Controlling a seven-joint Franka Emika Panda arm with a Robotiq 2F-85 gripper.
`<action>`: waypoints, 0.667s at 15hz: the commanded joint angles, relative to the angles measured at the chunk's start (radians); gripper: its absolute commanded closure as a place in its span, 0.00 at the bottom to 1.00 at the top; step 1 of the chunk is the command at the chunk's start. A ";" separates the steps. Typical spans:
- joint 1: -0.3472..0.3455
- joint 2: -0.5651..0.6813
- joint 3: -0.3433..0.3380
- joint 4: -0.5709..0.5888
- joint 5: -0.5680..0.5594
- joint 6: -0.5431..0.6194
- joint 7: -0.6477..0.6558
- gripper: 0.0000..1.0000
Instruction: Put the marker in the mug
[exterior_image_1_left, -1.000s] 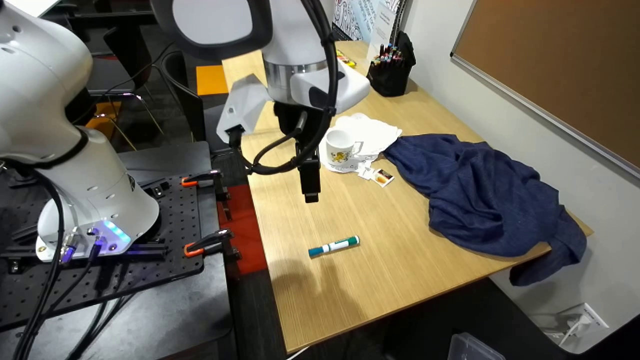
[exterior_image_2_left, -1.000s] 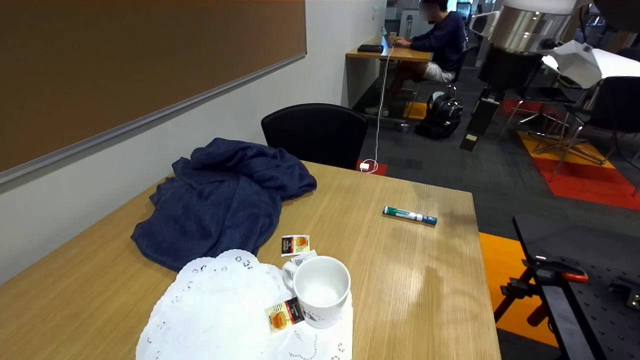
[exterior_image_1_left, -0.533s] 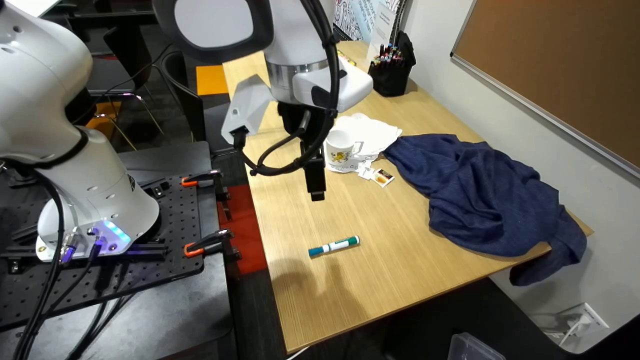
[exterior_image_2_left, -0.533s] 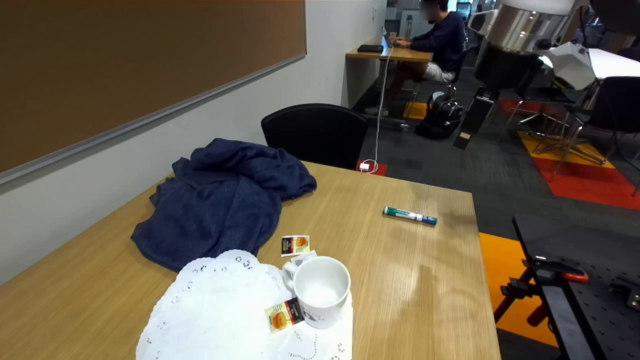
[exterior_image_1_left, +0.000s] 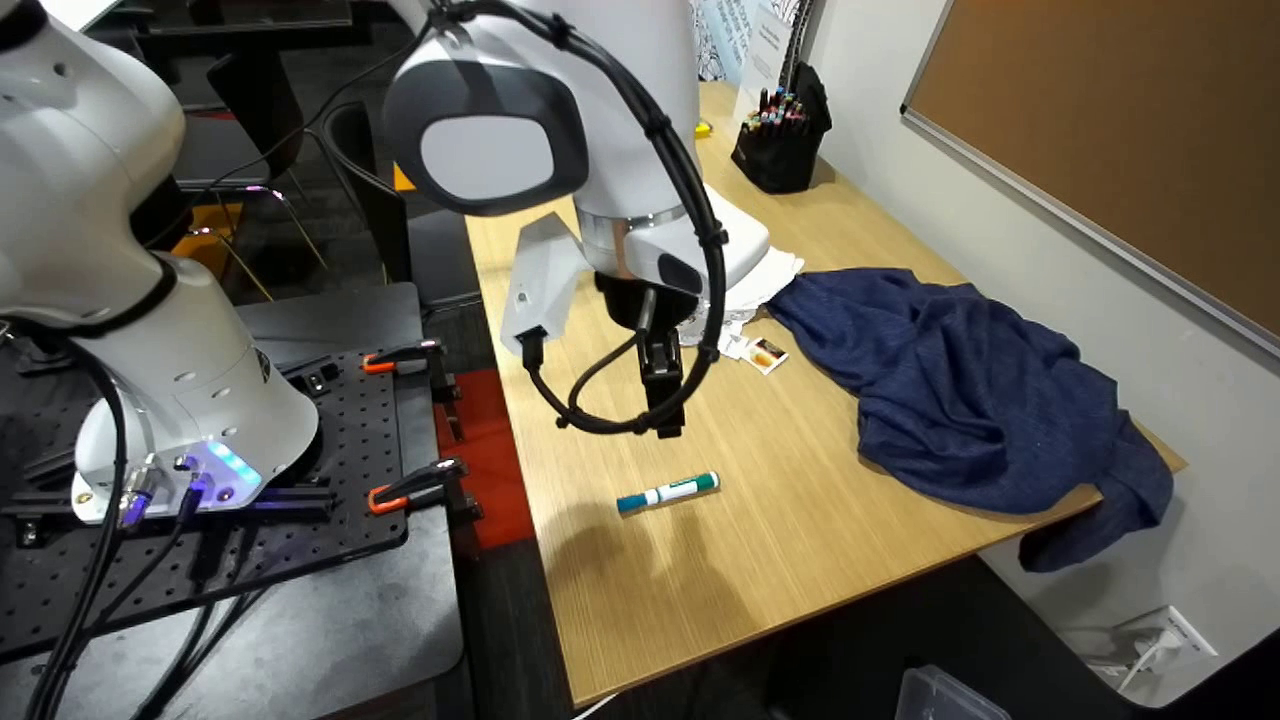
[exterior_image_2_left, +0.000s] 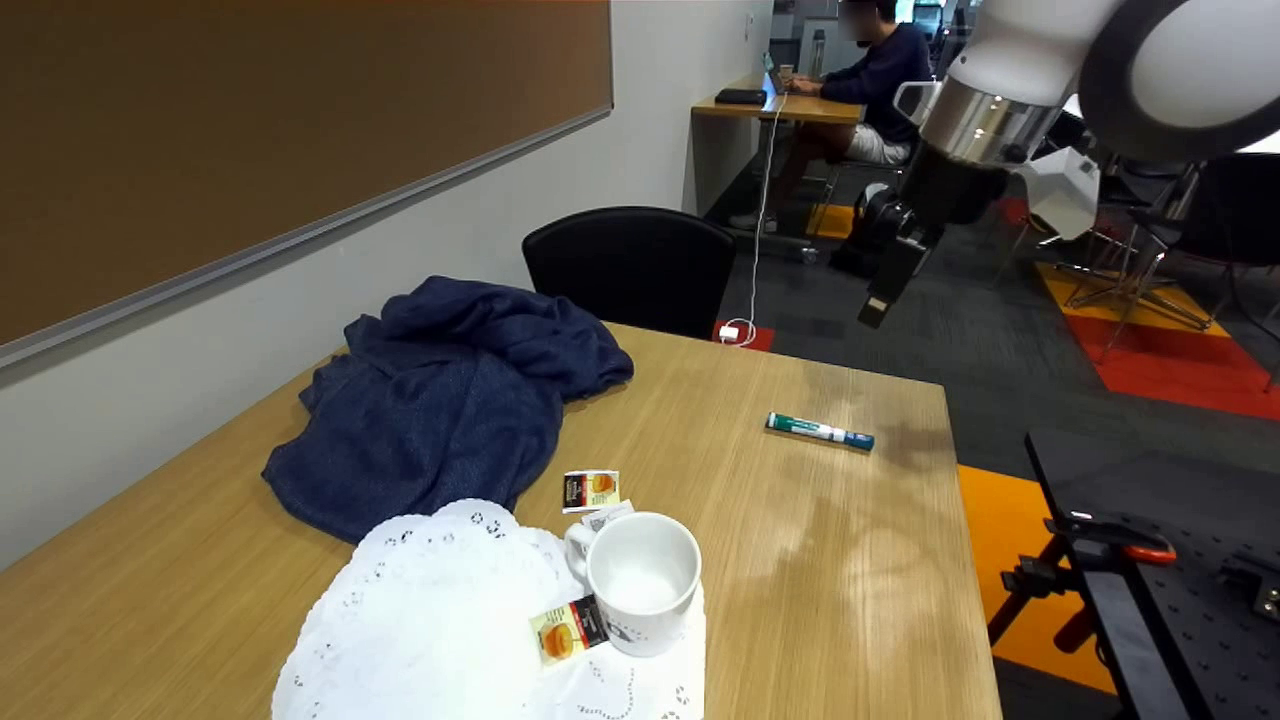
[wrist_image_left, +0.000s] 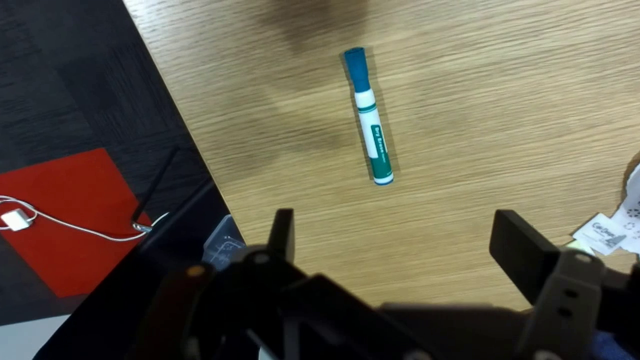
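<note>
The marker (exterior_image_1_left: 668, 493), white and green with a blue-teal cap, lies on the table near its end in both exterior views (exterior_image_2_left: 820, 431). In the wrist view the marker (wrist_image_left: 370, 117) lies ahead of the fingertips. The white mug (exterior_image_2_left: 643, 580) stands upright on a white doily, its inside visible. In an exterior view it is mostly hidden behind the arm. My gripper (exterior_image_1_left: 669, 425) is in the air above the table, apart from the marker; it also shows in an exterior view (exterior_image_2_left: 875, 312). In the wrist view the gripper (wrist_image_left: 394, 220) is open with nothing between its fingers.
A navy cloth (exterior_image_1_left: 985, 390) lies along the wall side of the table. The doily (exterior_image_2_left: 420, 620) carries tea packets (exterior_image_2_left: 568, 630) beside the mug. A black container (exterior_image_1_left: 778, 150) of pens stands at the far end. A black chair (exterior_image_2_left: 630, 270) is by the table edge.
My gripper has moved lower and closer to the marker, rightward in one exterior view and leftward in the other. The arm now covers most of the mug in one view. Marker and mug have not moved.
</note>
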 joint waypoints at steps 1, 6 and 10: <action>0.007 0.147 -0.026 0.100 0.055 -0.013 -0.087 0.00; -0.004 0.314 -0.028 0.183 0.005 0.009 -0.095 0.00; -0.001 0.405 -0.032 0.200 -0.023 0.062 -0.085 0.00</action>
